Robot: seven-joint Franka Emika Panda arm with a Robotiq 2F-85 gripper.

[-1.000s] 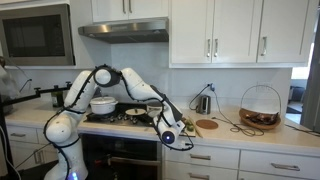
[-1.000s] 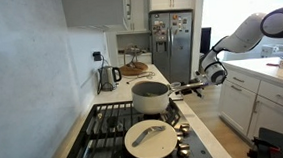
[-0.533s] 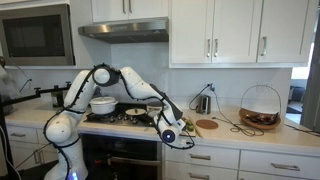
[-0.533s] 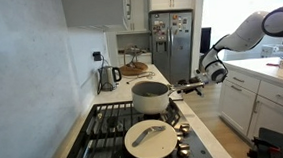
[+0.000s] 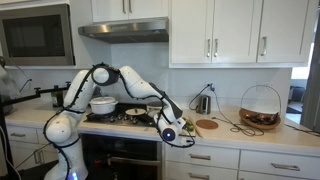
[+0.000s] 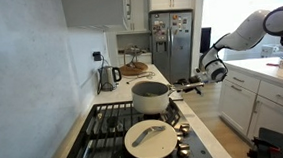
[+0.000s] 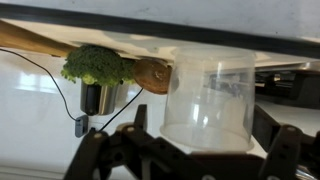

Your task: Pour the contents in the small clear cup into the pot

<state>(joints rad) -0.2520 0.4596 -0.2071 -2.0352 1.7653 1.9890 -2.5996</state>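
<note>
Wrist view: shows the small clear cup framed between the two fingers of the gripper. Fingers spread wide, one either side of the cup, a sliver of pale counter visible between each finger and the cup wall, so apparently no grip. Looks empty through the clear wall, though cannot tell for certain. Behind the cup: a piece of broccoli against a wooden board, and a metal kettle with a dark cord.

Exterior views: place the gripper low at the counter's front edge beside the stove, well apart from the pot. Seen from along the stove, the gripper hangs just past the pot, level with its handle. Cup itself too small to pick out there.

Compared with a second ago: arm in practically the same place, no visible shift of pot, white pot or frying pan. Only the spread fingers stand out.

Judged from this: cup stands free on the counter, not over the pot. Either set down after pouring or not yet grasped; cannot say which.
</note>
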